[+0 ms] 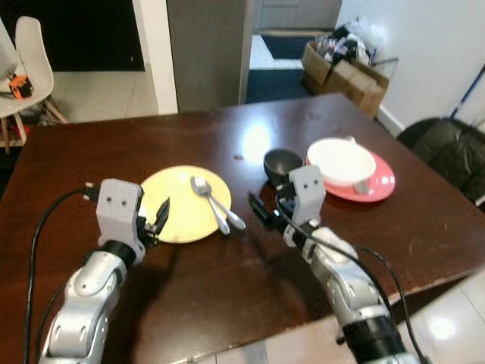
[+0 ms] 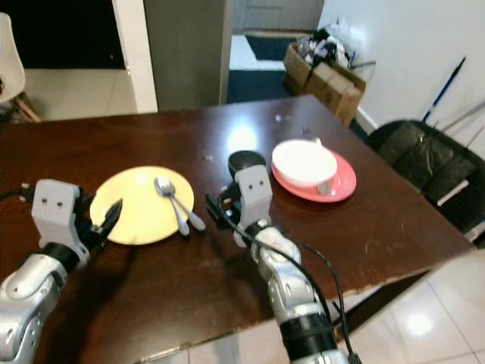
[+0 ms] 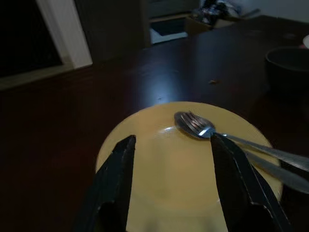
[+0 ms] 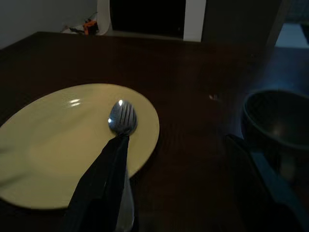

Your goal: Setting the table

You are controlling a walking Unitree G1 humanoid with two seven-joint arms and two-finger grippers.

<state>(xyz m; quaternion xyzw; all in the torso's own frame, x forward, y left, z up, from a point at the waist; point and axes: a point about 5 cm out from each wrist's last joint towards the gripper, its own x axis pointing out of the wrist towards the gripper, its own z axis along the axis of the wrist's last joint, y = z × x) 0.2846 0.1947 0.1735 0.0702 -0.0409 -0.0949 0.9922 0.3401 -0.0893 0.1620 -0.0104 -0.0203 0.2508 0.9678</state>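
Note:
A yellow plate [image 1: 182, 203] lies on the dark wooden table [image 1: 114, 152], left of centre. A fork and a spoon [image 1: 212, 203] rest together on it, heads on the plate and handles sticking out over its right rim. My left gripper [image 1: 155, 222] is open at the plate's near left edge, its fingers [image 3: 118, 179] low over the rim. My right gripper [image 1: 269, 208] is open just right of the cutlery handles, close in front of a small black bowl [image 1: 282, 163]. In the right wrist view one finger [image 4: 104, 179] covers the handles. A white bowl [image 1: 341, 161] sits on a pink plate [image 1: 381, 186] further right.
The table's front right corner [image 1: 474, 262] drops to a tiled floor. A black seat [image 1: 447, 148] stands off the right side. Cardboard boxes [image 1: 345, 72] are piled by the far wall, and a white chair [image 1: 30, 57] stands at the back left.

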